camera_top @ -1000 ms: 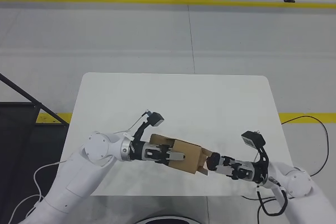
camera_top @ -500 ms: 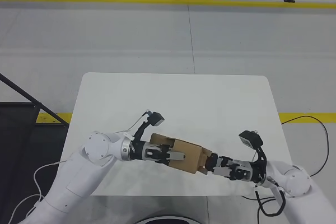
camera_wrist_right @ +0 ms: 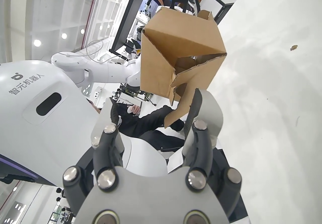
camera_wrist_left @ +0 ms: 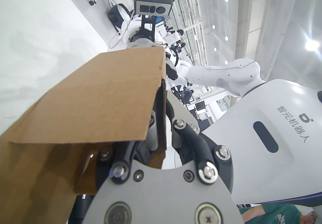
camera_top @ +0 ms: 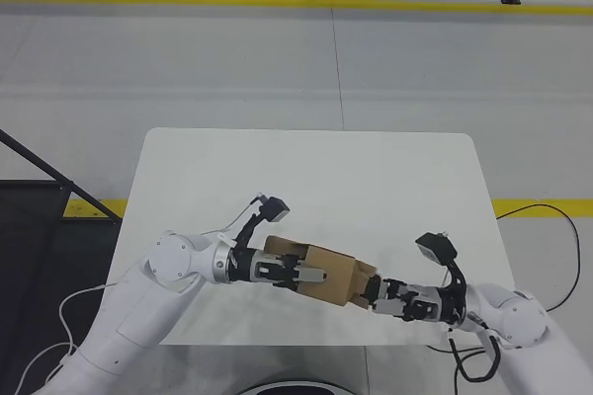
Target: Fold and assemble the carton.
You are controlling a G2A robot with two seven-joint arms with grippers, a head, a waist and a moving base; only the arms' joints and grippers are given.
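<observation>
Carton [camera_top: 321,275]: brown cardboard, partly folded, lower centre of the top view, over the near strip of the white surface [camera_top: 376,178]. Its long axis slants toward the lower right of the frame, and it sits between the two grippers.

At its left end: left gripper [camera_top: 289,272]. In the left wrist view one finger [camera_wrist_left: 179,115] lies outside a side wall of the carton [camera_wrist_left: 95,99], right beside that wall's corrugated edge. The other finger is hidden inside. The fingers are closed on that wall.

At its right end: right gripper [camera_top: 376,289]. In the right wrist view this gripper [camera_wrist_right: 154,111] has its fingers spread wide and clamps nothing. The carton [camera_wrist_right: 176,51] turns its open end toward it, end flaps partly folded in. One loose flap [camera_wrist_right: 179,106] hangs against the inner face of one finger [camera_wrist_right: 197,106]. The other finger [camera_wrist_right: 114,114] is apart from the cardboard.
</observation>
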